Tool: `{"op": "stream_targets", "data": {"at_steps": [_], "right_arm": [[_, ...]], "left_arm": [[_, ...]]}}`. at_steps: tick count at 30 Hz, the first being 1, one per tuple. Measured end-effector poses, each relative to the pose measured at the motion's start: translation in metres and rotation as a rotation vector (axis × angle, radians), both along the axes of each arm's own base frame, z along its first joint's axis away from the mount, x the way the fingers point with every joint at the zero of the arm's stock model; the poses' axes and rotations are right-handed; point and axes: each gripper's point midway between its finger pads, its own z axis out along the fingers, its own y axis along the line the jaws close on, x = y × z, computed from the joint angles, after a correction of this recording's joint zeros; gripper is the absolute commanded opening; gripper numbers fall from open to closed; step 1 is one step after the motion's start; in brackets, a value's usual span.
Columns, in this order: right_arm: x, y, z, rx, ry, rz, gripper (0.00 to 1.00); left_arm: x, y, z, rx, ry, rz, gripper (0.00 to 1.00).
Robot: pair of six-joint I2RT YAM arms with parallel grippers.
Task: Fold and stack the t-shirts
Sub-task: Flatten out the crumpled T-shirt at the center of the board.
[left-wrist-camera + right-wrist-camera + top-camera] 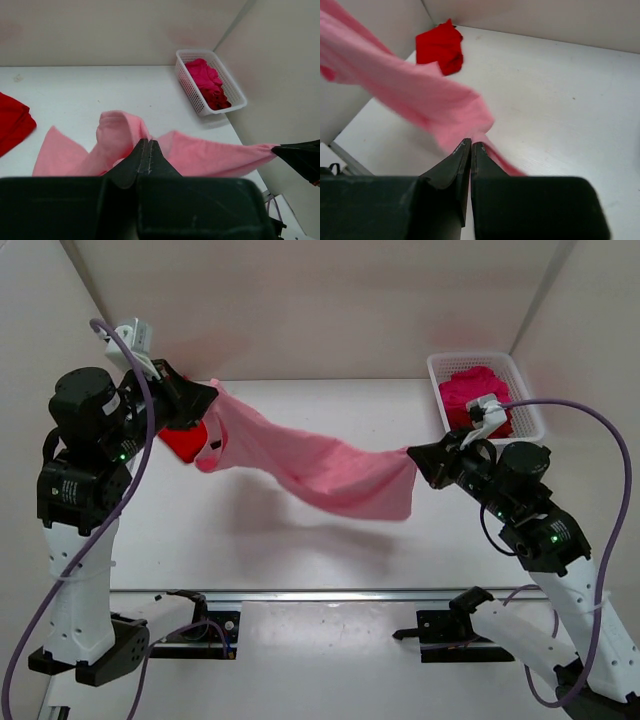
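Note:
A light pink t-shirt [310,462] hangs stretched in the air above the table, sagging in the middle. My left gripper [212,392] is shut on its left end, and my right gripper [412,454] is shut on its right end. The left wrist view has the pink cloth [200,155] running from my shut left gripper [146,141] to the right gripper's tip. In the right wrist view the cloth [420,100] leaves my shut right gripper [471,145]. A bright red t-shirt [183,443] lies folded at the back left. Magenta and dark red t-shirts [475,395] fill the basket.
The white lattice basket [528,400] stands in the back right corner against the wall. White walls close the table at the back and both sides. A metal rail [330,595] runs along the near edge between the arm bases.

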Motion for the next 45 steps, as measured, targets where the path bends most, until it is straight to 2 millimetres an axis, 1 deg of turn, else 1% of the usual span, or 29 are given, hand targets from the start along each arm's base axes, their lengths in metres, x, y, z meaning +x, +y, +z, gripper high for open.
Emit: {"op": "stream_targets", "data": {"at_steps": [3,6,8,9,11,15,17,18,20,21,22,23,24,25,26,27,28,29,31,32,33,34,35,36,37,39,40,42,45], "right_arm": [[0.005,-0.015,-0.016,-0.026,0.029,-0.053,0.0],[0.028,-0.04,-0.041,-0.031,0.083,-0.131,0.0],[0.046,-0.059,-0.065,-0.01,0.135,-0.176,0.0],[0.057,-0.068,-0.081,0.007,0.164,-0.199,0.0],[0.071,-0.077,-0.121,0.032,0.242,-0.224,0.0],[0.09,-0.067,-0.199,0.058,0.471,-0.191,0.0],[0.104,-0.068,-0.222,0.088,0.545,-0.197,0.0],[0.11,-0.071,-0.23,0.094,0.569,-0.213,0.0],[0.123,-0.076,-0.237,0.098,0.596,-0.247,0.0],[0.131,-0.076,-0.234,0.102,0.594,-0.253,0.0],[0.14,-0.075,-0.227,0.108,0.581,-0.252,0.04],[0.151,-0.072,-0.215,0.115,0.556,-0.251,0.05],[0.161,-0.071,-0.203,0.12,0.525,-0.248,0.06],[0.171,-0.069,-0.19,0.125,0.49,-0.246,0.17],[0.178,-0.067,-0.177,0.133,0.458,-0.243,0.24],[0.185,-0.066,-0.164,0.138,0.423,-0.239,0.37],[0.189,-0.064,-0.155,0.143,0.401,-0.236,0.46],[0.192,-0.064,-0.146,0.142,0.383,-0.233,0.48],[0.195,-0.063,-0.137,0.137,0.359,-0.23,0.5],[0.194,-0.064,-0.136,0.136,0.355,-0.234,0.49],[0.19,-0.064,-0.137,0.136,0.357,-0.239,0.46],[0.184,-0.065,-0.141,0.137,0.362,-0.243,0.36],[0.177,-0.065,-0.145,0.138,0.374,-0.246,0.3],[0.163,-0.062,-0.152,0.142,0.38,-0.243,0.12],[0.152,-0.061,-0.157,0.134,0.386,-0.241,0.03],[0.124,-0.047,-0.168,0.117,0.394,-0.225,0.0],[0.109,-0.036,-0.173,0.103,0.395,-0.198,0.0],[0.078,-0.013,-0.183,0.076,0.399,-0.126,0.0],[0.049,-0.003,-0.195,0.049,0.405,-0.084,0.0]], "left_arm": [[0.0,-0.001,0.003,0.002,-0.006,0.003,0.0],[0.012,-0.003,-0.007,0.012,0.023,0.003,0.01],[0.025,-0.002,-0.028,0.022,0.066,0.002,0.0],[0.034,0.0,-0.045,0.028,0.098,0.007,0.0],[0.054,0.001,-0.092,0.043,0.18,0.019,0.01],[0.09,0.001,-0.238,0.087,0.484,0.038,0.01],[0.11,-0.002,-0.31,0.118,0.66,0.057,0.0],[0.119,-0.004,-0.337,0.134,0.722,0.065,0.01],[0.137,-0.009,-0.368,0.173,0.803,0.082,0.04],[0.151,-0.015,-0.37,0.185,0.805,0.085,0.06],[0.168,-0.02,-0.362,0.184,0.782,0.09,0.13],[0.185,-0.026,-0.347,0.174,0.745,0.093,0.22],[0.203,-0.032,-0.324,0.156,0.684,0.09,0.21],[0.218,-0.036,-0.299,0.129,0.619,0.091,0.23],[0.231,-0.037,-0.271,0.102,0.55,0.097,0.3],[0.24,-0.034,-0.243,0.08,0.485,0.103,0.5],[0.246,-0.031,-0.219,0.069,0.423,0.109,0.62],[0.249,-0.028,-0.2,0.059,0.374,0.115,0.73],[0.245,-0.018,-0.178,0.04,0.323,0.133,0.8],[0.239,-0.015,-0.178,0.039,0.317,0.139,0.82],[0.23,-0.011,-0.183,0.04,0.326,0.144,0.78],[0.218,-0.008,-0.198,0.048,0.354,0.151,0.72],[0.203,-0.005,-0.215,0.06,0.384,0.157,0.55],[0.179,0.001,-0.244,0.083,0.43,0.166,0.38],[0.161,0.005,-0.261,0.081,0.473,0.176,0.22],[0.114,0.014,-0.304,0.097,0.543,0.18,0.06],[0.088,0.018,-0.325,0.102,0.589,0.179,0.05],[0.05,0.022,-0.354,0.096,0.636,0.182,0.06],[0.004,0.025,-0.386,0.065,0.66,0.187,0.18]]}}
